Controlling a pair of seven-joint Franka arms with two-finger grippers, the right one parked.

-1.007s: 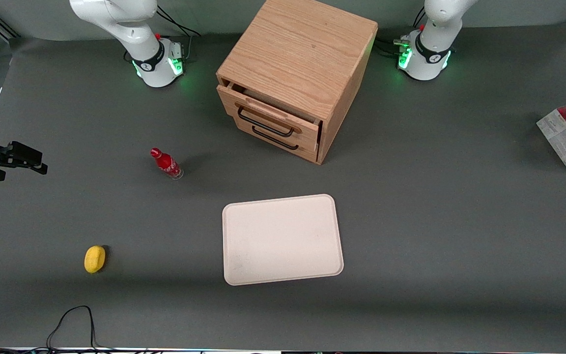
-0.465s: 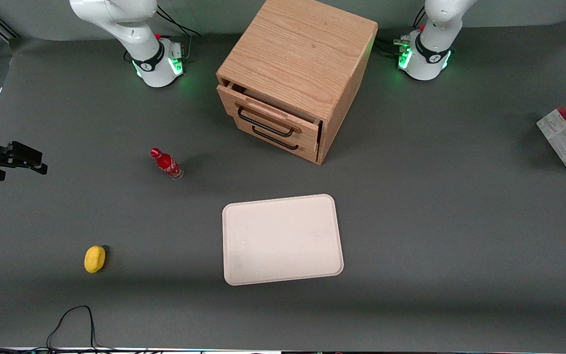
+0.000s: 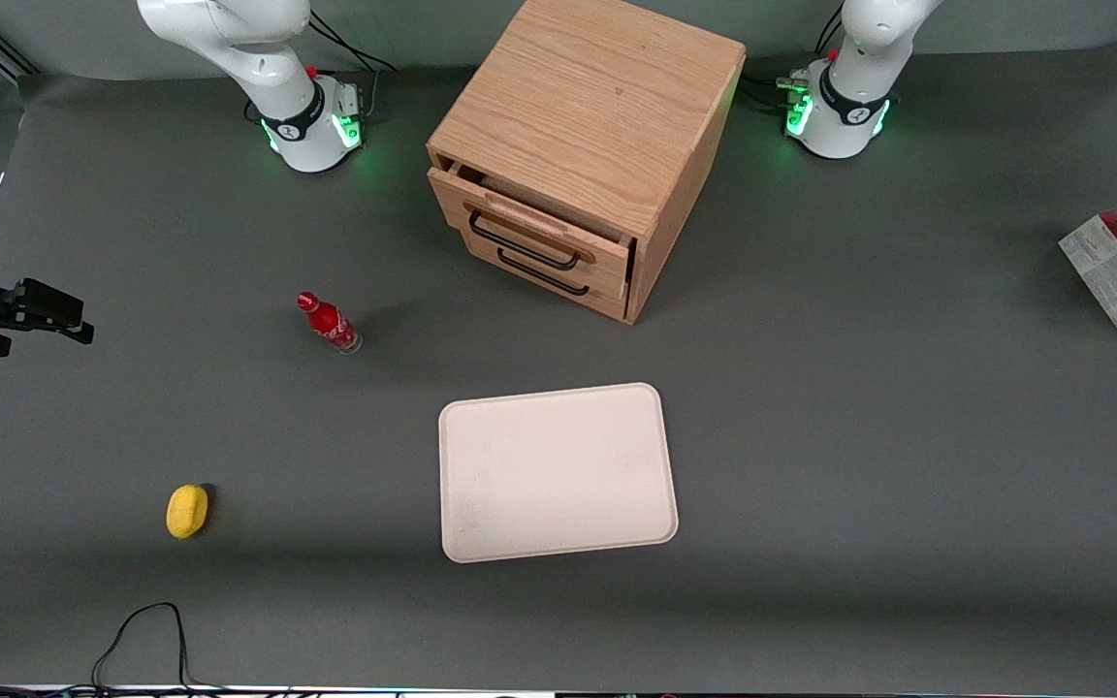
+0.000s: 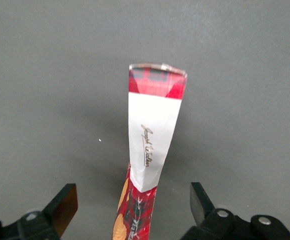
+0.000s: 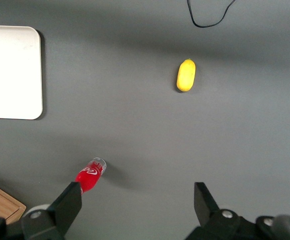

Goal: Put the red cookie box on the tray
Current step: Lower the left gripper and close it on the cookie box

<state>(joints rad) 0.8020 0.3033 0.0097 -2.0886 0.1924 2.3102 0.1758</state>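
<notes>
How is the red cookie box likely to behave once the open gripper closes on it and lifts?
The red cookie box looks like thin card, so probably light and slightly crushable. Standing on a narrow edge, it may tip if nudged. The gripper is open astride its narrow width, likely a workable grasp.

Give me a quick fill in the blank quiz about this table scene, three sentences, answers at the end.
1. The gripper hangs above the red cookie box with its fingers ____.
2. The tray holds ____.
3. The top drawer of the wooden cabinet is slightly ____.

Answers: open; nothing; open
</notes>
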